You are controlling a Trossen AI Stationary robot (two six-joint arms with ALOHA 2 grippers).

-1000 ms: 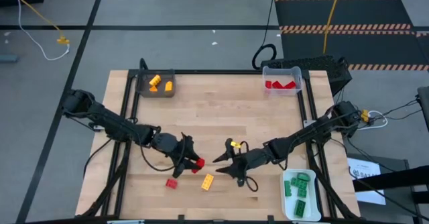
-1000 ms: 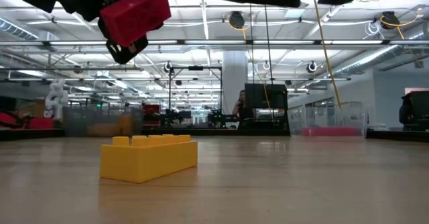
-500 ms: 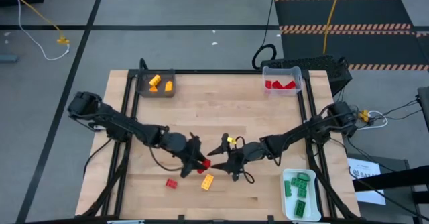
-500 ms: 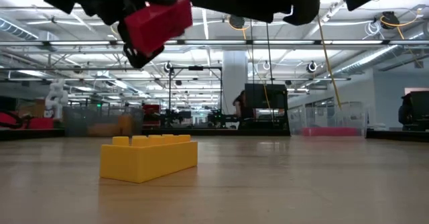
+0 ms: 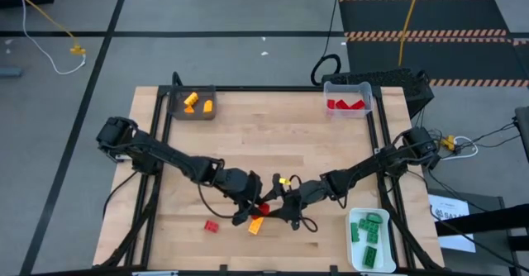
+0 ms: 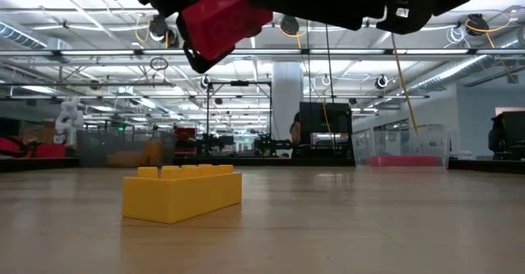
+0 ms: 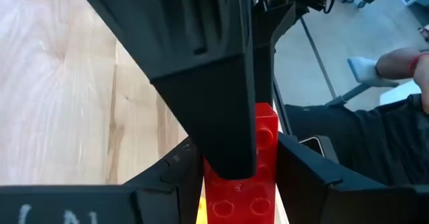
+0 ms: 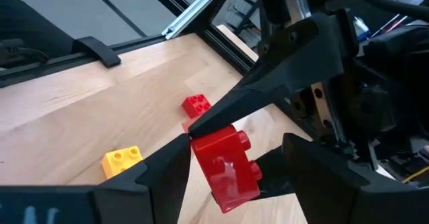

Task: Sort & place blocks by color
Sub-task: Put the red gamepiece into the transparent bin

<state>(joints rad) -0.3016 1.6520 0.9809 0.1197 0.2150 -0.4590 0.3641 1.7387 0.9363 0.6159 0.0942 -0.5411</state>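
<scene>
A red block (image 5: 263, 208) hangs in the air between both grippers, above a yellow block (image 5: 256, 224) that lies flat on the wood. In the low view the red block (image 6: 223, 20) is well above the yellow block (image 6: 182, 194). My left gripper (image 5: 253, 202) comes from the table's left and is shut on the red block. My right gripper (image 5: 276, 207) comes from the right and is open. In its wrist view its gripper (image 8: 236, 143) has a finger on each side of the red block (image 8: 224, 167). A small red block (image 5: 212, 225) lies on the table near the front edge. My left gripper pinches the red block (image 7: 265, 127) between its two fingers, one on each opposite side. It comes from the table's left, slanting slightly down. The block is lifted clear of the table. My right gripper: one finger (image 8: 167, 167) is very close to the block, and I cannot tell whether it touches.
A bin with orange blocks (image 5: 192, 102) sits at the far left corner, a clear bin with red blocks (image 5: 347, 102) at the far right, and a tray of green blocks (image 5: 369, 239) at the near right. A person's arm (image 7: 402, 63) shows beyond the table.
My left gripper has carried the red block toward the table's right and a little nearer, still lifted, until it is over the yellow block. My right gripper has barely moved, and its open fingers now stand around the block.
</scene>
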